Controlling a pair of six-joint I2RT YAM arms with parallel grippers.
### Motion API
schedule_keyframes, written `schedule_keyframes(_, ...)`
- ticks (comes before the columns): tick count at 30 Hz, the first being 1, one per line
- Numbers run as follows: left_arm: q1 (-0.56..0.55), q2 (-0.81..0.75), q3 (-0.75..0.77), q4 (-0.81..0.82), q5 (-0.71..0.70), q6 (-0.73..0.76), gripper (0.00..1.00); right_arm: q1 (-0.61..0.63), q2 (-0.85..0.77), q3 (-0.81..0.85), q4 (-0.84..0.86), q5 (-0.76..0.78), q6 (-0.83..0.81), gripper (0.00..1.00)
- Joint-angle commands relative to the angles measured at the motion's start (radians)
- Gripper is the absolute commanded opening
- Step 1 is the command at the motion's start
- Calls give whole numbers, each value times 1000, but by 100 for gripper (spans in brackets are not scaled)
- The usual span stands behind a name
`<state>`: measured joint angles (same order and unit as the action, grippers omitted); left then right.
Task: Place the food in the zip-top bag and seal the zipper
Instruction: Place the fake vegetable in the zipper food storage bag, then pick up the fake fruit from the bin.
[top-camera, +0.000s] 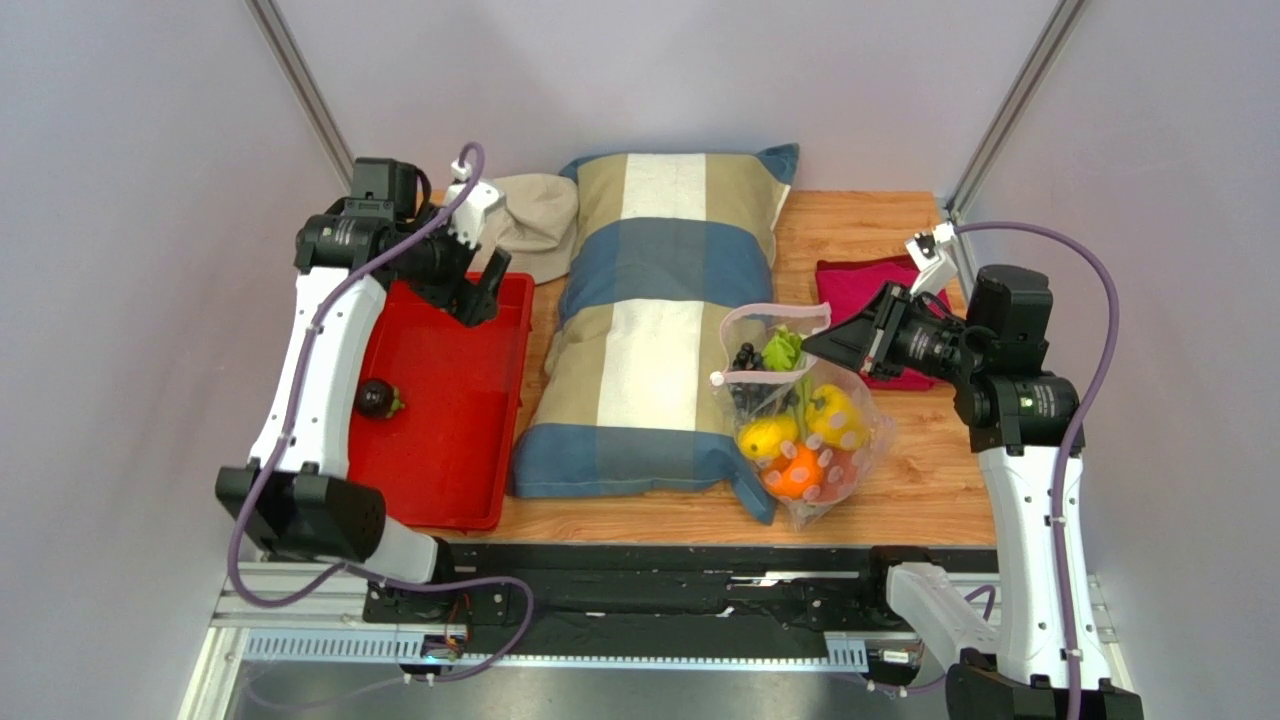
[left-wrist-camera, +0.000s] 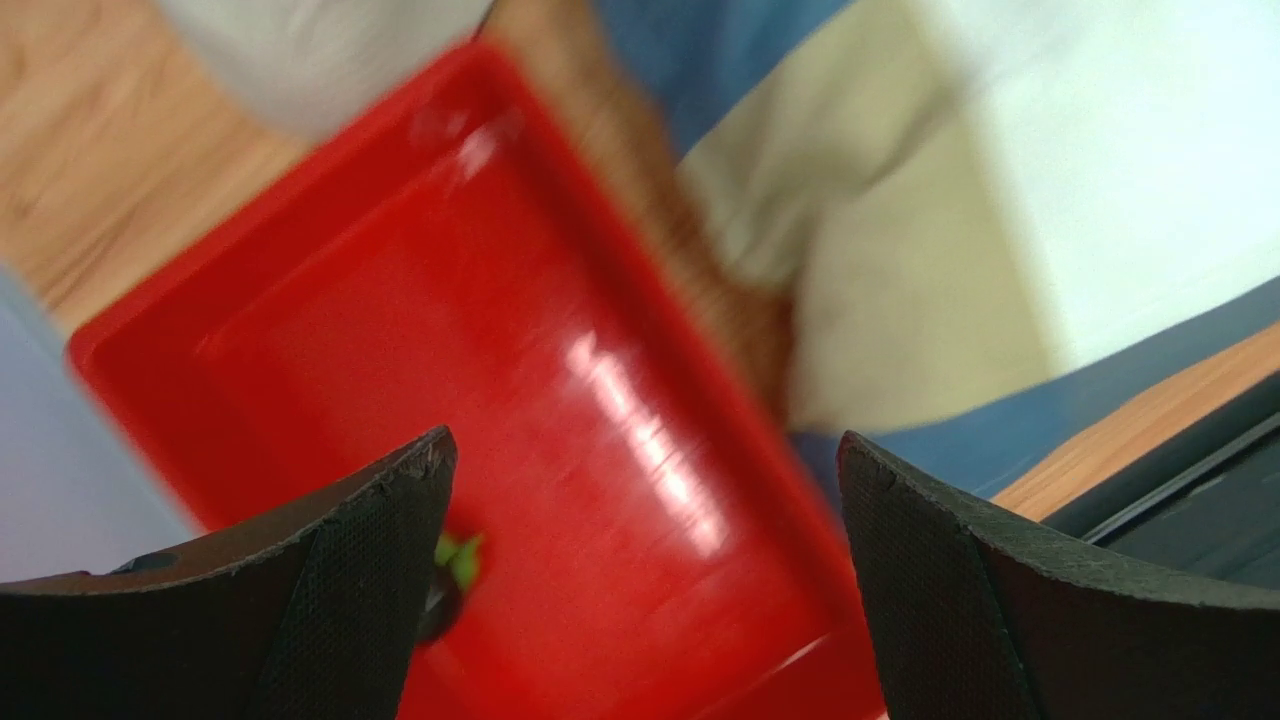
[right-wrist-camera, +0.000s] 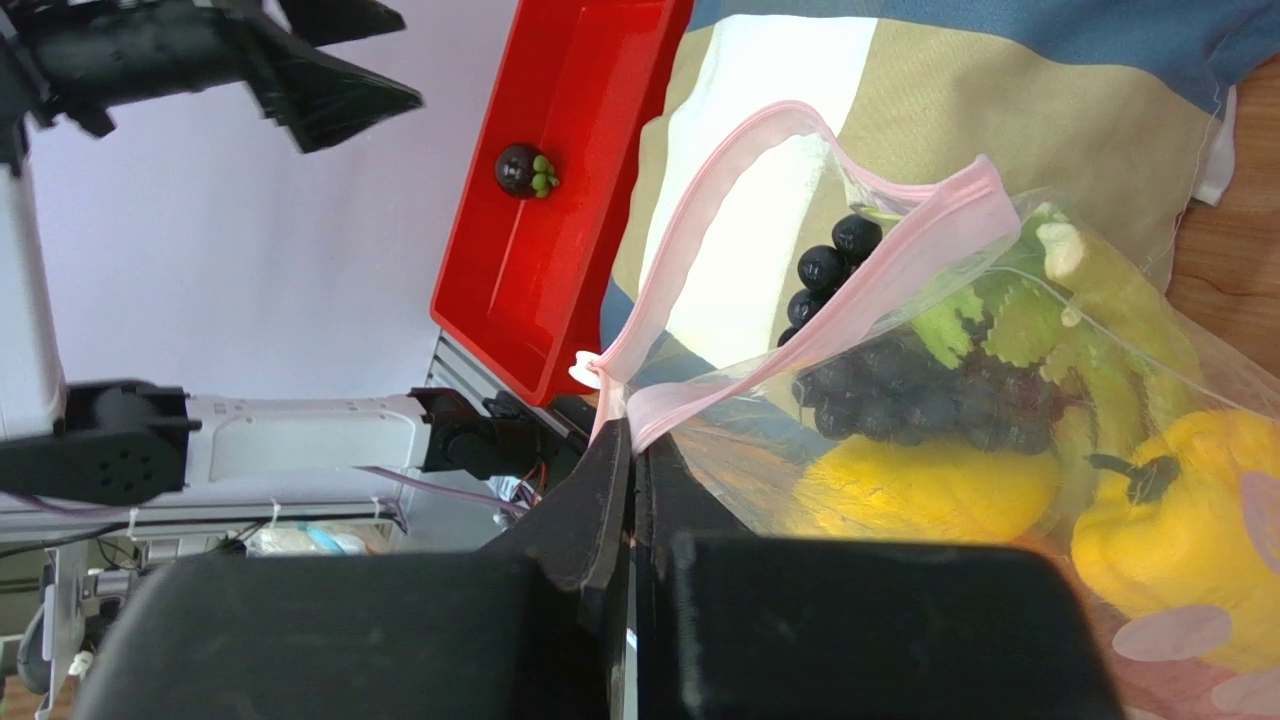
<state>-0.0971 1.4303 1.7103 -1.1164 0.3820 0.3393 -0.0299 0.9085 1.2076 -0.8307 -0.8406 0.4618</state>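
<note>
The left gripper (left-wrist-camera: 646, 600) gapes wide over the red tray (top-camera: 496, 300), holding nothing. At three o'clock of the pillow (top-camera: 661, 315), the right gripper (right-wrist-camera: 631, 495) pinches the bag's (top-camera: 804, 435) pink zipper (right-wrist-camera: 812, 323).

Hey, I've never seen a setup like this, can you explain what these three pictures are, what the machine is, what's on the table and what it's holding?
These are two robot arms bolted at the near edge of a wooden table, each ending in a two-finger gripper. One picture looks down from above; the other two come from small cameras on each wrist.

On the table lie a red tray with one dark round fruit left in it, a striped pillow, a magenta cloth and a clear zip-top bag already holding grapes, a yellow pepper, a lemon and an orange.

The left gripper hangs wide open over the tray, holding nothing. The right gripper is shut on the bag's pink zipper strip, pinching it at one end; the mouth gapes open.
</note>
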Motion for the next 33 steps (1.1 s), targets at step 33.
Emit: schedule_keyframes(33,126,507,-356,43,-933,971,99,-4,110,106,-136,-12,-176,0)
